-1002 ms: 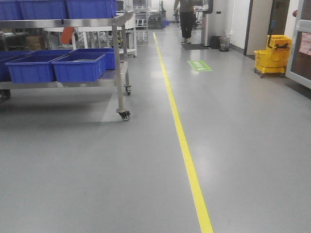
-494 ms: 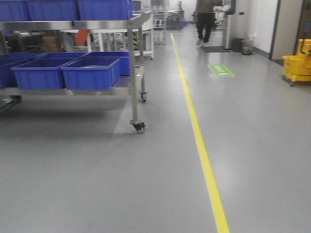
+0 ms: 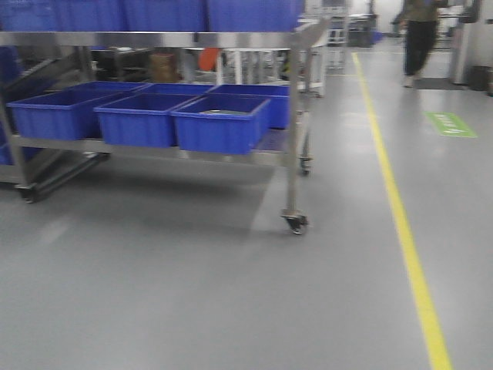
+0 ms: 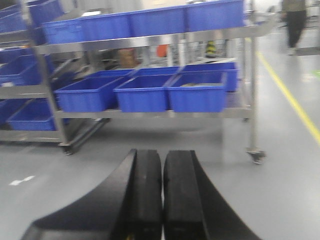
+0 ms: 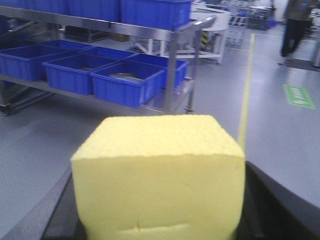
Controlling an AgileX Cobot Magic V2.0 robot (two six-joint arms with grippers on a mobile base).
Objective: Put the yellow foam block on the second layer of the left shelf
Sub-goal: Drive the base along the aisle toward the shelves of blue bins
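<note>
The yellow foam block (image 5: 160, 175) fills the lower middle of the right wrist view, held above the floor between the black fingers (image 5: 262, 210) of my right gripper (image 5: 159, 205), which is shut on it. My left gripper (image 4: 162, 172) is shut with its pads together and nothing between them. A steel wheeled shelf (image 3: 296, 116) stands ahead to the left, also seen as the shelf (image 4: 150, 42) in the left wrist view. Blue bins (image 3: 219, 123) line its lower layer and more sit on the layer above. Neither gripper shows in the front view.
The shelf's corner post ends in a caster (image 3: 295, 223). A second rack of blue bins (image 4: 20, 95) stands further left. A yellow floor line (image 3: 404, 231) runs down the aisle on the right, with a green floor sign (image 3: 451, 123) and a person (image 3: 420, 35) beyond.
The front view has swung left: the shelf has shifted right and grown larger, the yellow line has moved right, and the yellow mop bucket has left the frame.
</note>
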